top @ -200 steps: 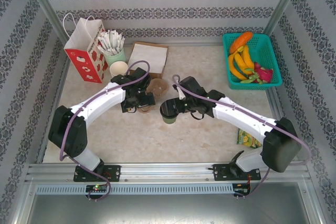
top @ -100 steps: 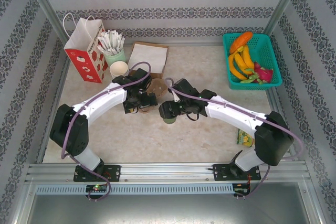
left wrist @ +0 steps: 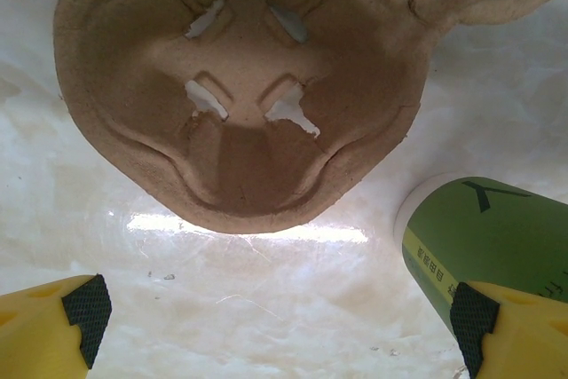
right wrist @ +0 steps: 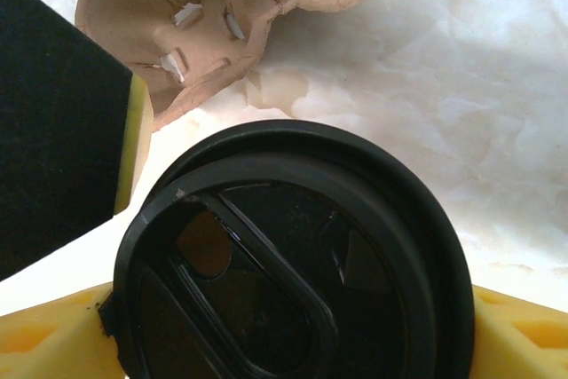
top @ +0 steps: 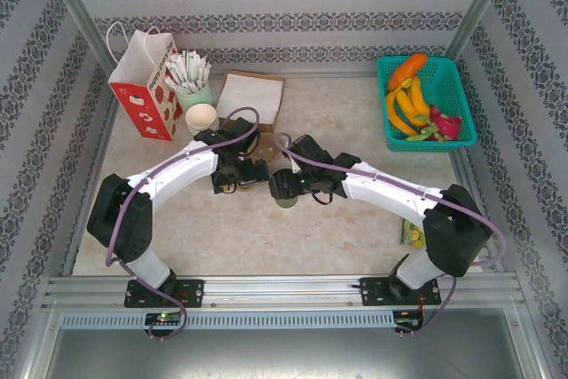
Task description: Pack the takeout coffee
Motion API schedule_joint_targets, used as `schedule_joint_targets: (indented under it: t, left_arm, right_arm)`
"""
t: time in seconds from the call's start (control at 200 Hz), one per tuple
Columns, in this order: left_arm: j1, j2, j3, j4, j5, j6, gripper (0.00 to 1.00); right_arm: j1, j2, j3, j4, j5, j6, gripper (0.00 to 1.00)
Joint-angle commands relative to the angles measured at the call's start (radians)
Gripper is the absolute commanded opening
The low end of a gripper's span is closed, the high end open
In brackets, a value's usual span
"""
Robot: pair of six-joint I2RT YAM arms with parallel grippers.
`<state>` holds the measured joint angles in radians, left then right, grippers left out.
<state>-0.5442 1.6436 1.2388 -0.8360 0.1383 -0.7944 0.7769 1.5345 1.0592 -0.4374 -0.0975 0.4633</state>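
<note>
Two yellow fingers of the right gripper (right wrist: 293,330) flank the takeout coffee (right wrist: 293,246) at its black lid (right wrist: 355,184), close on both sides; whether they press it I cannot tell. It stands on the table (left wrist: 497,86) beside a brown pulp cup carrier (left wrist: 240,86), near which the left gripper (left wrist: 275,317) hangs with jaws spread wide.

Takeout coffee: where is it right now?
Mid-table in the top view, the takeout coffee stands between the fingers of the right gripper, just on the near side of the brown cup carrier.
</note>
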Motion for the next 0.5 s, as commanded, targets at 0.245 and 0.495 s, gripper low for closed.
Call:
schedule_joint_targets:
  t: [0.245,0.495]
  left_arm:
    - [-0.007,-0.122,-0.005,-0.007,-0.187,-0.022,1.0]
    - [0.005,-0.27,-0.087,0.041,-0.323,-0.08,1.0]
  right_arm:
    - [-0.059,0.016,0.021,-0.062,0.005,-0.047,0.79]
    - [-0.172,0.103,0.111,-0.057,0.028,-0.05,0.8]
